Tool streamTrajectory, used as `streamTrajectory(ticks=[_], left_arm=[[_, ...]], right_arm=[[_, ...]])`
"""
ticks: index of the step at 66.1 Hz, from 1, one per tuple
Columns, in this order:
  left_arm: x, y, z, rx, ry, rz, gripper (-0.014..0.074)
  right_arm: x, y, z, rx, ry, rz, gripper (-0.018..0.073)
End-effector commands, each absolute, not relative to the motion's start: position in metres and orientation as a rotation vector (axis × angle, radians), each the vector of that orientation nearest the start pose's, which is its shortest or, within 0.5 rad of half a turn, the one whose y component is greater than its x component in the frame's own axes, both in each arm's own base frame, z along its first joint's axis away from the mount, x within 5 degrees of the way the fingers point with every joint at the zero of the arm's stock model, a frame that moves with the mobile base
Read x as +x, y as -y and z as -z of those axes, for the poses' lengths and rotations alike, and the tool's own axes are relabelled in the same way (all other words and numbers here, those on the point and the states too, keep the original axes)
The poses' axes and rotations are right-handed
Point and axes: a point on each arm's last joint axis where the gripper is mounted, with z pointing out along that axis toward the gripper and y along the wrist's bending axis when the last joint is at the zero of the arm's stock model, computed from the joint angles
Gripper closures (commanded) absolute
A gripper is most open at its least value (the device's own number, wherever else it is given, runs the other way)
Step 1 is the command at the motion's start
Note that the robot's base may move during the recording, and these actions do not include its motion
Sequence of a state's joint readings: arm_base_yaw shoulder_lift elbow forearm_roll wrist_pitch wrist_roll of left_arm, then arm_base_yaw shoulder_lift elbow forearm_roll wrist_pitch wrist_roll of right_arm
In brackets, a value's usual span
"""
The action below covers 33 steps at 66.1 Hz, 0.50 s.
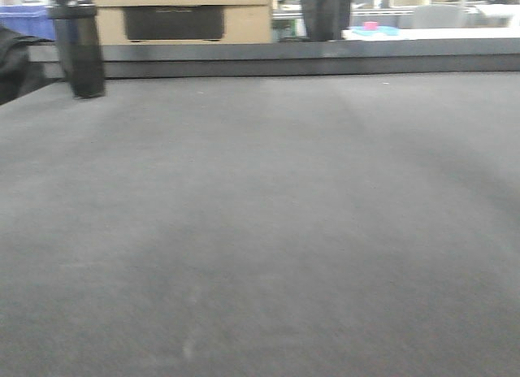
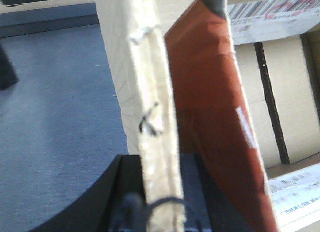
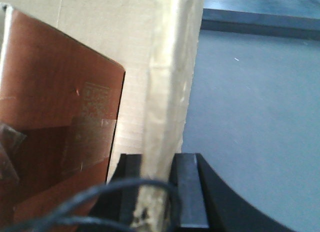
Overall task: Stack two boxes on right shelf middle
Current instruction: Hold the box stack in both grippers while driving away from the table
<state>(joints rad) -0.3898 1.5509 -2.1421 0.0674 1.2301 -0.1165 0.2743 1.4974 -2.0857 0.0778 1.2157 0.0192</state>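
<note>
The left gripper [image 2: 160,194] and right gripper [image 3: 159,188] each pinch a cardboard wall of the box [image 1: 244,23] above the grey worktop, a blue bin [image 1: 24,21] beyond.

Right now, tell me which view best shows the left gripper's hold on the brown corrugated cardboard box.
Left wrist view: close up, the brown cardboard box's worn edge sits clamped in the left gripper. The front view shows only a distant cardboard box; the right wrist view shows the right gripper on another taped edge.
</note>
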Motion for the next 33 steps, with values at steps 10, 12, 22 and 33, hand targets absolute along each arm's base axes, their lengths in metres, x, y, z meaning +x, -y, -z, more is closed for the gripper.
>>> streamTrajectory(ticks=[10, 12, 22, 33], left_arm=[[0.2637, 0.1065, -0.5427, 0.281, -2.061, 0.282, 0.0708], [0.2637, 0.1065, -0.5427, 0.281, -2.061, 0.282, 0.0708], [0.2637, 0.1065, -0.5427, 0.281, -2.061, 0.282, 0.0708], [0.2638, 0.1063, -0.5428, 0.281, -2.061, 0.279, 0.0708]], right_arm=[[0.2708, -0.0808, -0.5452, -0.272, -1.988, -0.247, 0.0715], [0.2708, -0.0808, -0.5452, -0.272, -1.988, -0.247, 0.0715], [0.2717, -0.0810, -0.5445, -0.272, -1.990, -0.247, 0.0715], [0.2727, -0.0813, -0.5438, -0.272, -1.993, -0.247, 0.0715]])
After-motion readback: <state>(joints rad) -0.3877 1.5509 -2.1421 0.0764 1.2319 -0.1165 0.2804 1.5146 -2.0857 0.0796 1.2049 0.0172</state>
